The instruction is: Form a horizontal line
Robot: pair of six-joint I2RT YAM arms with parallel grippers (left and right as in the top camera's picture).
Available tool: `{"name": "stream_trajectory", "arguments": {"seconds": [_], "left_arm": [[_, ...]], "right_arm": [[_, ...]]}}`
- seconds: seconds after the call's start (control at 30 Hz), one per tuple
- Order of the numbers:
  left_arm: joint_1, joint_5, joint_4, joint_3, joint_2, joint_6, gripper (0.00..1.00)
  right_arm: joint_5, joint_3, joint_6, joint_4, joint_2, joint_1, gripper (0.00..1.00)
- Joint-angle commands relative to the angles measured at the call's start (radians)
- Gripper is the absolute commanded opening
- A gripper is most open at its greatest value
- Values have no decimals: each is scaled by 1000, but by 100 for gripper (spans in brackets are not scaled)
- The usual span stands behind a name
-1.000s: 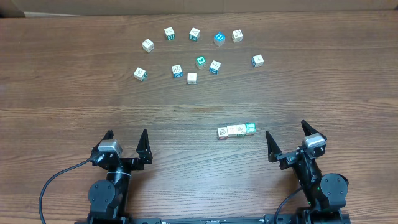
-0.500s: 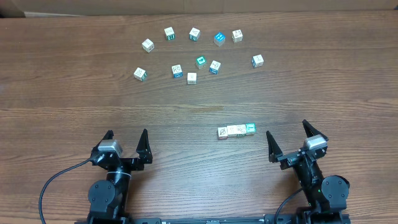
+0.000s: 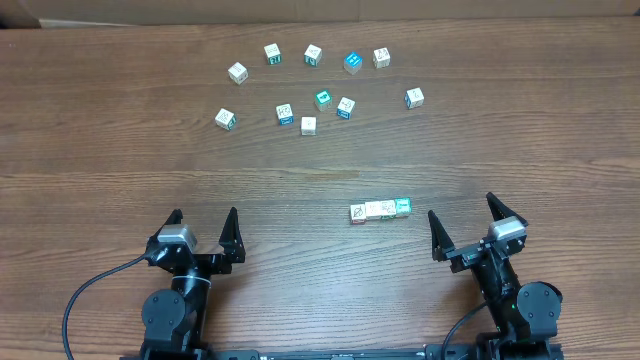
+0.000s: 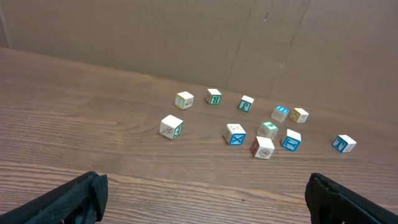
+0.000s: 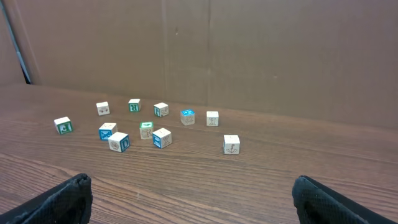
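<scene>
The horizontal line (image 3: 380, 209) is a short row of touching cubes with tan and white faces and a green face at its right end. It lies on the table in the overhead view, between the two arms and nearer the right one. It is out of both wrist views. My left gripper (image 3: 203, 229) is open and empty near the front edge. My right gripper (image 3: 466, 226) is open and empty, to the right of the row and a little nearer the front. The fingers show at the bottom corners of the left wrist view (image 4: 202, 199) and the right wrist view (image 5: 193, 196).
Several loose picture cubes lie scattered at the far side, among them a blue-topped one (image 3: 352, 62) and a green-topped one (image 3: 323, 99). They also show in the left wrist view (image 4: 235, 134) and the right wrist view (image 5: 161, 137). A cardboard wall (image 5: 249, 56) stands behind the table.
</scene>
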Motion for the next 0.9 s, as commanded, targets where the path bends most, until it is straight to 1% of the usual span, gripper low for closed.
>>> {"name": "stream_trajectory", "arguments": {"seconds": [0.0, 0.87], "left_arm": [[-6, 5, 2, -3, -13, 27, 99], [-6, 5, 2, -3, -13, 27, 100]], "right_arm": [[6, -10, 2, 4, -12, 5, 100], [52, -10, 3, 2, -12, 5, 100]]}}
